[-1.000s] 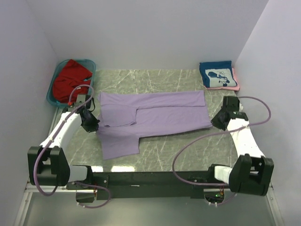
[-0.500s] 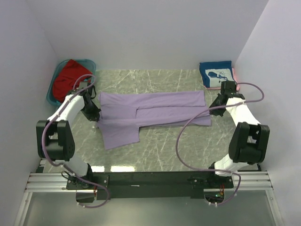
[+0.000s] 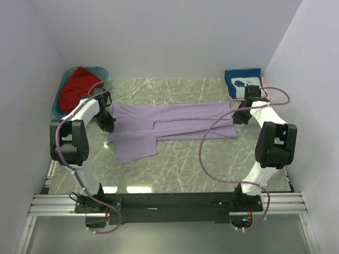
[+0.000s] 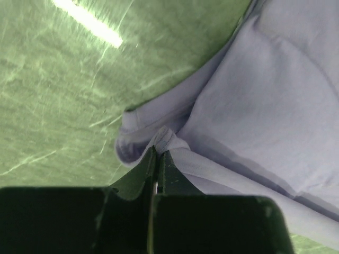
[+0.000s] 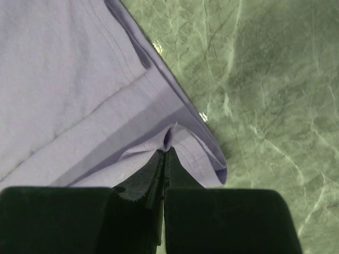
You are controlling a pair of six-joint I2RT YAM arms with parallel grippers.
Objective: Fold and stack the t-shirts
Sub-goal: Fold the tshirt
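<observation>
Left hand: clamped on lavender t-shirt edge.
Right hand: pinching the opposite edge, likely for an even fold.

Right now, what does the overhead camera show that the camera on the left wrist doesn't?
Only the overhead view: the red shirt in the teal tub, the navy shirt folded on a pink one at the far right, and the right hand at the right end of the lavender shirt. Only the left wrist view: a close look at the left hand pinched shut on a bunched fold at that shirt's edge. Both: the lavender shirt lying on the green marbled table.
</observation>
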